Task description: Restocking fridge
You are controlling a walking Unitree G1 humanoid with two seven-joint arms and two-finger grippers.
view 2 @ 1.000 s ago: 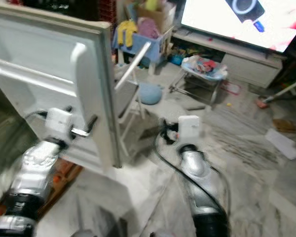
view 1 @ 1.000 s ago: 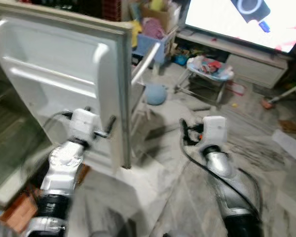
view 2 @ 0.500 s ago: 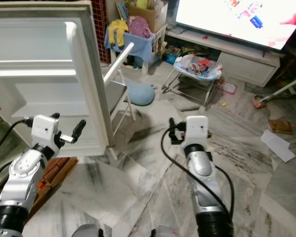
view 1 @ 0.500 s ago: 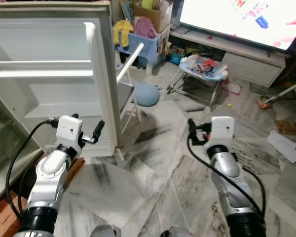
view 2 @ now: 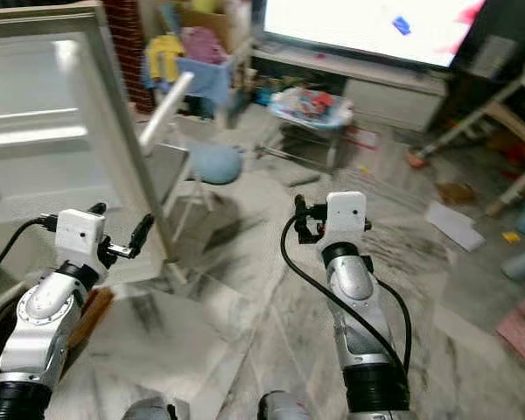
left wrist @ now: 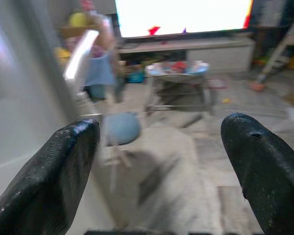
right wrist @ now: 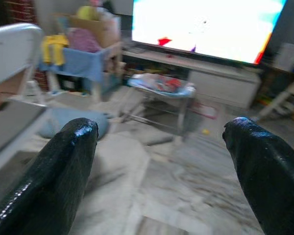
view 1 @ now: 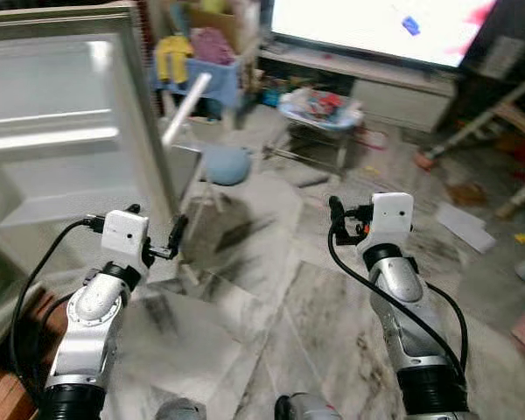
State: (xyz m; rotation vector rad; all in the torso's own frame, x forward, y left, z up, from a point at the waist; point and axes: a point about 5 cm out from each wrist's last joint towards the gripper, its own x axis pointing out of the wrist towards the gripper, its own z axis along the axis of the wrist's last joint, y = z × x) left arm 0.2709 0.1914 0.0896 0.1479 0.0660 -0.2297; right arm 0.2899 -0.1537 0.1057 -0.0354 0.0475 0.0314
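Well, left pincer [view 1: 177, 234] (splayed) nears fridge door [view 1: 61, 149] edge.

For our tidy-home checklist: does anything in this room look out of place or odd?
Yes. The fridge door stands wide open with bare shelves. Papers and small bits of litter lie scattered on the marble floor. Both claws, left and right, are open and hold nothing.

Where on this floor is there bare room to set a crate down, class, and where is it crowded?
Free: the marble floor between the left gripper and right gripper, beside the open fridge door. Crowded: further off, around the blue cushion, the baby bouncer and the toy bins below the TV.
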